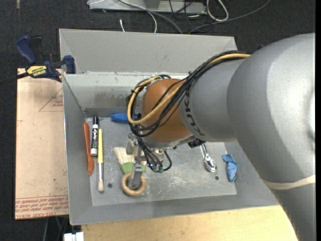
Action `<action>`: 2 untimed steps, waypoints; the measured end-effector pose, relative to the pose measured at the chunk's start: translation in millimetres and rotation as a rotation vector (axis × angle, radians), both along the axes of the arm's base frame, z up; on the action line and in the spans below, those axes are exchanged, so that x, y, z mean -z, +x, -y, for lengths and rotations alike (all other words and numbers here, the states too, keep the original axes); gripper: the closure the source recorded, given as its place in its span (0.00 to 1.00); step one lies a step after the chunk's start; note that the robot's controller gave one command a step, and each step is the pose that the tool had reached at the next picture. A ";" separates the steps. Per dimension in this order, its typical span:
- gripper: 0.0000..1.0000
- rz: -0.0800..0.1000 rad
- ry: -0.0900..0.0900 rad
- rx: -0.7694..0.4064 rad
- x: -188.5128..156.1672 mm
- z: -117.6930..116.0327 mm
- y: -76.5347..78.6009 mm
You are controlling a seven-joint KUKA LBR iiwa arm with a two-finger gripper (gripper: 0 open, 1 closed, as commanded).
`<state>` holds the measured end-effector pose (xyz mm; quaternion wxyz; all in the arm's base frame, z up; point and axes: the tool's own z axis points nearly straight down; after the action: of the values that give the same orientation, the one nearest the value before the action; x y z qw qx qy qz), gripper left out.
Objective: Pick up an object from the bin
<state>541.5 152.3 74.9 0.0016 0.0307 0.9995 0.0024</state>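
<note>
One tan ring [131, 192] lies near the bin's [175, 187] front edge, directly under the gripper [137, 173], whose tip dips into its hole; whether the gripper is open or closed cannot be told. One orange pen [89, 152], one black marker [94, 137] and one yellow stick [100, 159] line the left edge. One blue scrap [119, 117] sits by the back wall, one blue clip [230, 167] and one metal tool [208, 159] near the right edge.
</note>
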 end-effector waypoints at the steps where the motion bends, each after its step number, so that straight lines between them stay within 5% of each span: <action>1: 1.00 0.001 0.003 -0.093 2.9 4.7 -1.8; 2: 1.00 0.001 0.003 -0.093 2.8 4.7 -1.8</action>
<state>539.7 147.6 72.1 0.0019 -0.0157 0.9999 0.0040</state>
